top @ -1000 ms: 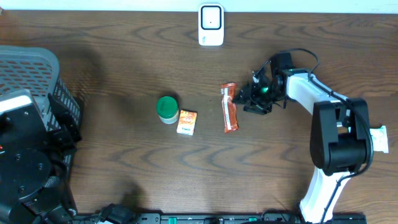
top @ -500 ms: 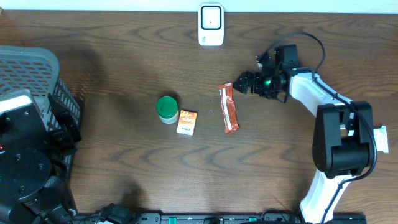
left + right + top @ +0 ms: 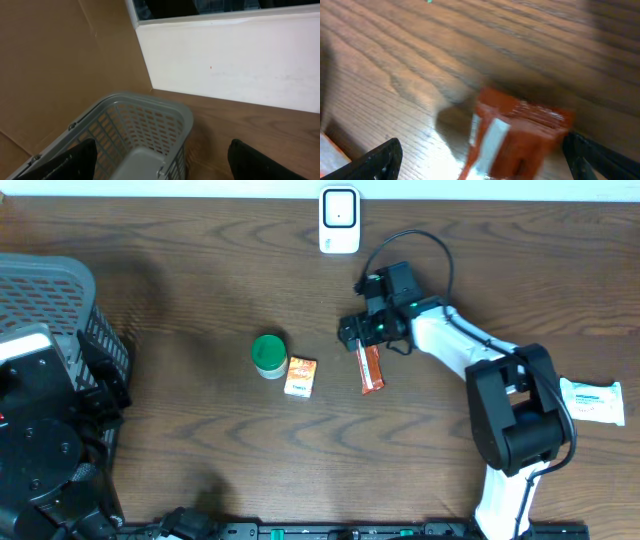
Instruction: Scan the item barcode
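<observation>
1. Red-orange foil marked the snack packet, which lay flat on the wooden table near the middle, well apart from the white scanner at the far edge.
2. The right gripper hung over the packet's far end and hid it from overhead. In the blurred wrist view its fingers stood wide apart with that end between them. Nothing was clamped, and I could not tell whether either finger touched the foil.
3. The left gripper was over the grey basket at the table's left, its fingers spread wide and holding nothing.
4. A green-lidded jar and a small orange box sat just beside each other, left of the packet.
5. A white wipes pack lay at the right edge.
</observation>
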Robot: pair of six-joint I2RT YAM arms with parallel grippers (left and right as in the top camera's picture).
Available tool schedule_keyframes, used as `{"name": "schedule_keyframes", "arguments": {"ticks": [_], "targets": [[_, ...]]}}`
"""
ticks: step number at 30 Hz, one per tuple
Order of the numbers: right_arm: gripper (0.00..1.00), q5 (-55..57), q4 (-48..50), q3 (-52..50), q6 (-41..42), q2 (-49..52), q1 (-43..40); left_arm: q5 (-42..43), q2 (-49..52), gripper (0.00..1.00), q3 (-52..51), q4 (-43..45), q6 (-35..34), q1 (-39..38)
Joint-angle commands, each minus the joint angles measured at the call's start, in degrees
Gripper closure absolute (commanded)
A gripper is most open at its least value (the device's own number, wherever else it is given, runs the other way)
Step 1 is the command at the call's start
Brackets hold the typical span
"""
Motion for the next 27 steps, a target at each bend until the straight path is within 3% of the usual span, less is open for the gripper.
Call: {"name": "schedule_keyframes", "arguments": {"ticks": [1, 2, 3, 4, 7, 15, 19, 23, 27], "targets": [[0.01, 0.5, -2.2, -3.4, 0.6, 8.9, 0.0, -0.5, 0.1, 0.16, -0.2, 0.0, -0.1, 0.2], [0.01, 0.9, -2.3, -3.4, 0.6, 10.0, -0.3, -0.5, 0.1, 0.16, -0.2, 0.0, -0.1, 0.2], [0.19, 0.9, -2.5, -3.4, 0.6, 11.3, -0.5, -0.5, 0.1, 0.16, -0.2, 0.0, -0.1, 0.2], [0.45, 0.8, -3.0, -3.4, 0.6, 12.6, -0.7, -0.5, 0.1, 0.16, -0.2, 0.0, -0.1, 0.2], [0.99, 0.9, -4.9, -3.4, 0.3, 15.5, -1.2, -0.5, 0.1, 0.16, -0.2, 0.0, -0.1, 0.2], [0.99, -1.9, -9.1, -2.3, 2.3, 10.3, -2.6, -0.5, 0.1, 0.16, -0.2, 0.0, -0.1, 0.2], [0.99, -2.4, -16.2, -0.4, 13.6, 0.3, -5.9, -0.5, 0.1, 0.16, -0.2, 0.0, -0.1, 0.2], [0.99, -6.6, -22.5, -0.2, 31.1, -12.8, -11.5, -0.5, 0.1, 0.16, -0.2, 0.0, -0.1, 0.2], [0.99, -13.5, -23.4, -0.2, 38.7, -21.0, -15.3, -0.5, 0.1, 0.16, -0.2, 0.0, -0.1, 0.2]]}}
